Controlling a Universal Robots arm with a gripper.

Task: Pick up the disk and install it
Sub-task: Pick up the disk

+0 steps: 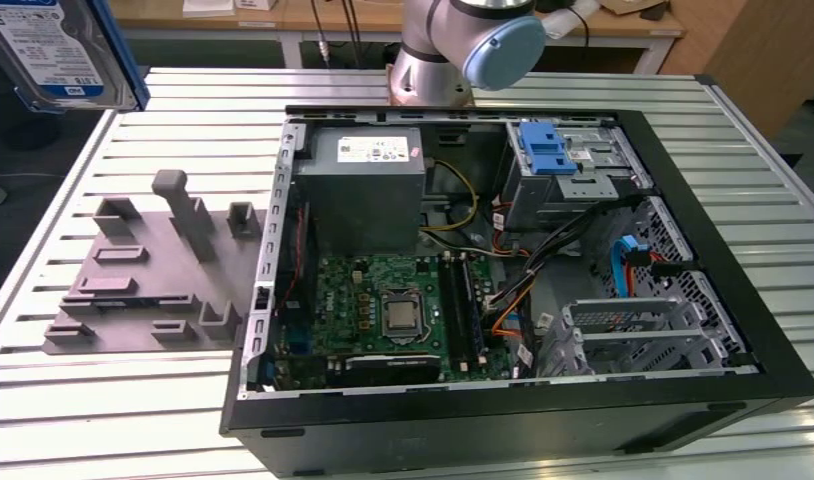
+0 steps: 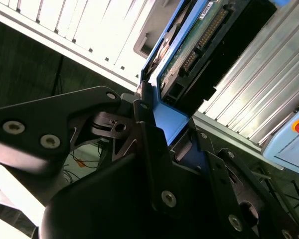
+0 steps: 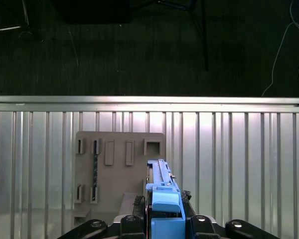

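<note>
The disk (image 1: 54,48) is a silver hard drive with a white-and-blue label in a blue plastic carrier. It hangs high in the air at the exterior view's upper left, above the table's far left corner. In the second wrist view my gripper (image 2: 169,130) is shut on the disk (image 2: 199,40), its black fingers (image 2: 145,119) clamping the carrier's blue end. The first wrist view looks along the disk (image 3: 162,186) edge-on, held upright in the gripper (image 3: 164,221) over the slatted table.
An open black computer case (image 1: 514,432) lies on the slatted metal table (image 1: 114,420), holding a motherboard (image 1: 394,310), a grey power supply (image 1: 367,190) and a blue-latched drive cage (image 1: 567,160). A grey fixture plate (image 1: 154,280) with upright slots sits beside it, below the disk (image 3: 119,169).
</note>
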